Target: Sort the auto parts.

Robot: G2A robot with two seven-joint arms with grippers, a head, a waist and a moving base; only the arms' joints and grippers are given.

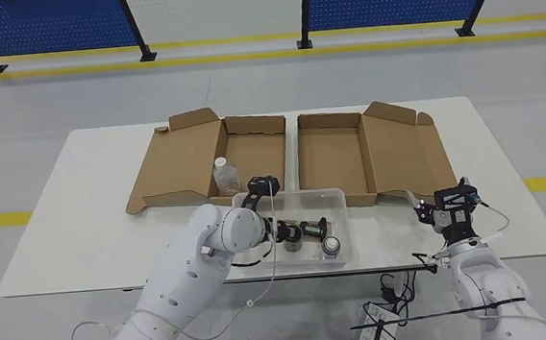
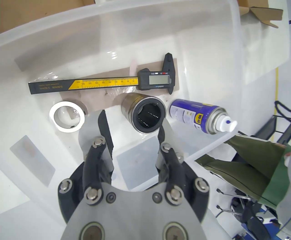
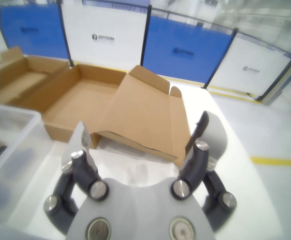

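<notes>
A clear plastic bin (image 1: 304, 196) stands at the table's front middle. In it lie a black-and-yellow digital caliper (image 2: 102, 83), a silver metal ring (image 2: 67, 117), a steel linear bearing (image 2: 144, 113) and a blue spray can (image 2: 197, 116). My left gripper (image 2: 133, 127) hangs open inside the bin just above the bearing, one finger on each side of its open end, holding nothing. My right gripper (image 3: 143, 122) is open and empty above the table's front right, beside the flap of the right cardboard box (image 3: 95, 97).
Two open cardboard boxes sit behind the bin: the left box (image 1: 252, 152) holds a clear plastic bottle (image 1: 225, 177), the right box (image 1: 330, 161) shows a bare floor. Their flaps spread outward. Bare tabletop (image 1: 75, 224) lies at both ends.
</notes>
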